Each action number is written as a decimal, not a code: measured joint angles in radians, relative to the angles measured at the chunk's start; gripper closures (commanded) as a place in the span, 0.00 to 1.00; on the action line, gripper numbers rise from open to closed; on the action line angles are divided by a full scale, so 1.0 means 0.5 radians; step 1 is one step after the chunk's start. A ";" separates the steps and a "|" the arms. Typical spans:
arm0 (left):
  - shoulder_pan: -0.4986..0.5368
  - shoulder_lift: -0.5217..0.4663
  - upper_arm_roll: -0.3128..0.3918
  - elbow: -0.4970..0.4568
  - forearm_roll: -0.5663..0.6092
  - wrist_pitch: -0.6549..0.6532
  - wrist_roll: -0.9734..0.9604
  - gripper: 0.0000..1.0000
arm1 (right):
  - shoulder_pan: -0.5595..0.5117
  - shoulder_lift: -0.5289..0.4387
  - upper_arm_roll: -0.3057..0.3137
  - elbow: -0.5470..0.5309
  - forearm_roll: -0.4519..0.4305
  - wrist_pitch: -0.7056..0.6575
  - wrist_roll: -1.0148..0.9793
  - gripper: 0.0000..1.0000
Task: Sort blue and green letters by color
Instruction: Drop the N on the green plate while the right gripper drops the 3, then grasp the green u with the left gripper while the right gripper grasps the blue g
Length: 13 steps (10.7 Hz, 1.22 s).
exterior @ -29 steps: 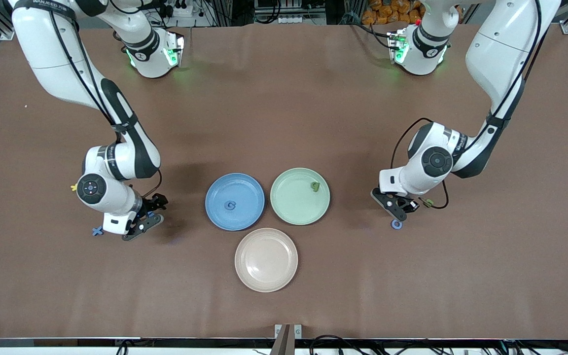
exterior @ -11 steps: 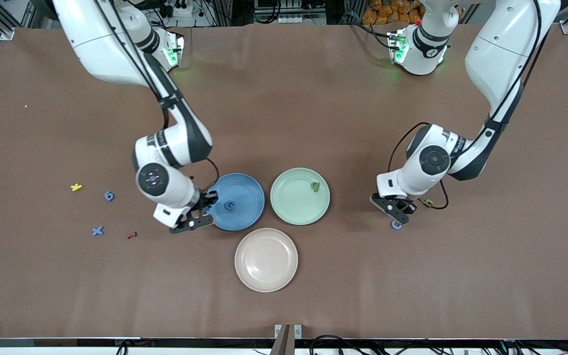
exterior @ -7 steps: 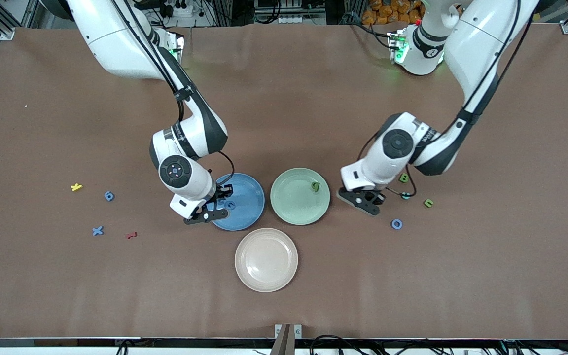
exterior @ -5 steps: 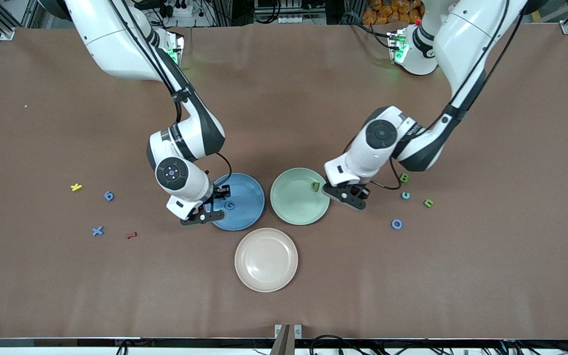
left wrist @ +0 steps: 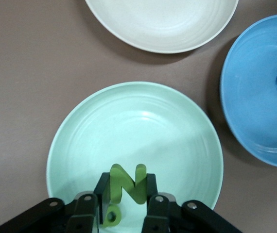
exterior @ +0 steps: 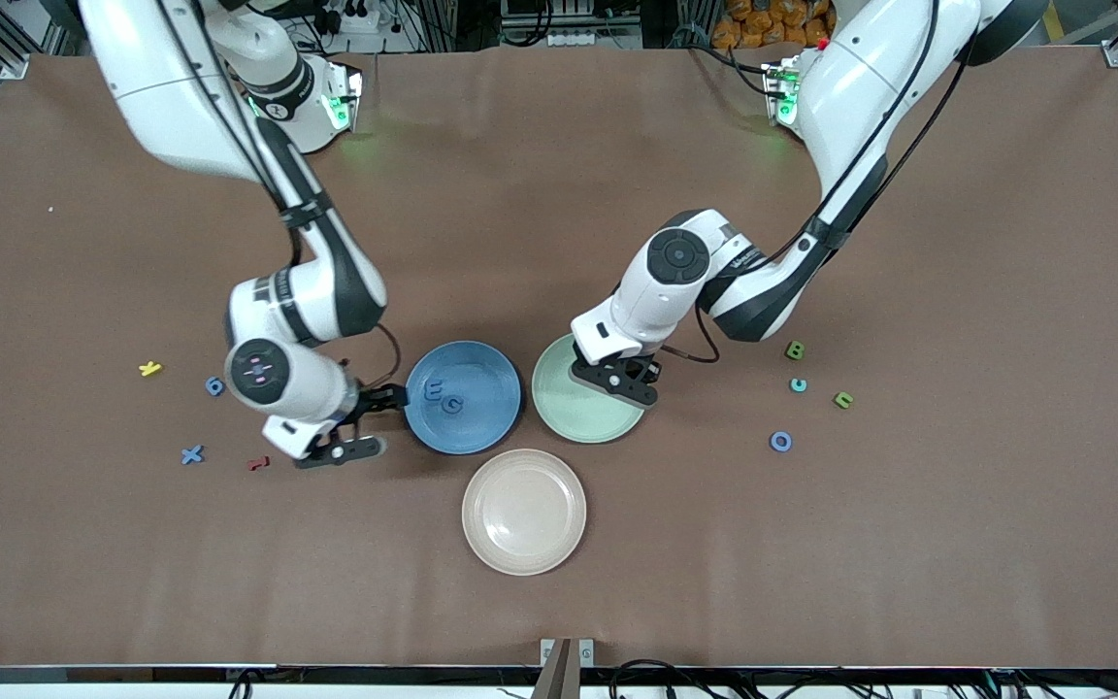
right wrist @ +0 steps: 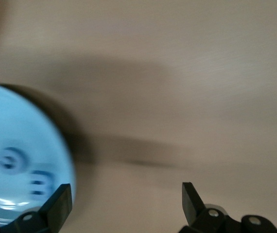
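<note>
My left gripper (exterior: 623, 384) hangs over the green plate (exterior: 559, 408), shut on a green N (left wrist: 128, 183) held upright just above the plate (left wrist: 143, 126). A green 9 (left wrist: 112, 215) lies in that plate under the fingers. My right gripper (exterior: 379, 422) is open with nothing in it, beside the blue plate (exterior: 486, 427) at the right arm's end. A blue E (exterior: 433, 390) and a blue G (exterior: 452, 404) lie in that plate (right wrist: 17, 145). A blue 6 (exterior: 214, 385) and blue X (exterior: 192, 453) lie toward the right arm's end. A green B (exterior: 795, 349) and green U (exterior: 842, 399) lie toward the left arm's end.
A beige plate (exterior: 524, 511) sits nearer the front camera than the two coloured plates. A yellow letter (exterior: 149, 368) and a dark red letter (exterior: 258, 463) lie by the 6 and X. A teal letter (exterior: 798, 384) and a blue ring (exterior: 780, 441) lie near the B.
My right gripper opened, left the blue E in the blue plate and drew back toward the right arm's end. My left arm carried the green N to over the green plate.
</note>
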 measured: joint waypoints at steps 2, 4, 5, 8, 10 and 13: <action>-0.019 0.080 0.001 0.099 0.000 0.000 0.000 0.00 | -0.153 0.000 -0.002 0.009 0.000 0.000 -0.236 0.00; -0.032 0.098 0.001 0.146 0.000 0.000 0.000 0.00 | -0.234 0.000 -0.004 0.012 -0.002 0.000 -0.403 0.00; -0.026 0.098 0.003 0.159 0.000 -0.002 0.000 0.00 | -0.271 0.000 -0.005 0.012 -0.002 0.000 -0.491 0.00; 0.051 0.045 0.011 0.181 0.001 -0.263 0.099 0.00 | -0.421 0.001 -0.011 0.010 -0.003 -0.009 -0.777 0.00; 0.194 -0.062 0.013 0.098 0.001 -0.374 0.301 0.00 | -0.521 0.004 -0.013 -0.008 -0.003 -0.018 -0.955 0.00; 0.509 -0.210 0.016 -0.165 0.001 -0.376 0.598 0.00 | -0.585 0.009 -0.015 -0.049 -0.003 -0.022 -1.095 0.00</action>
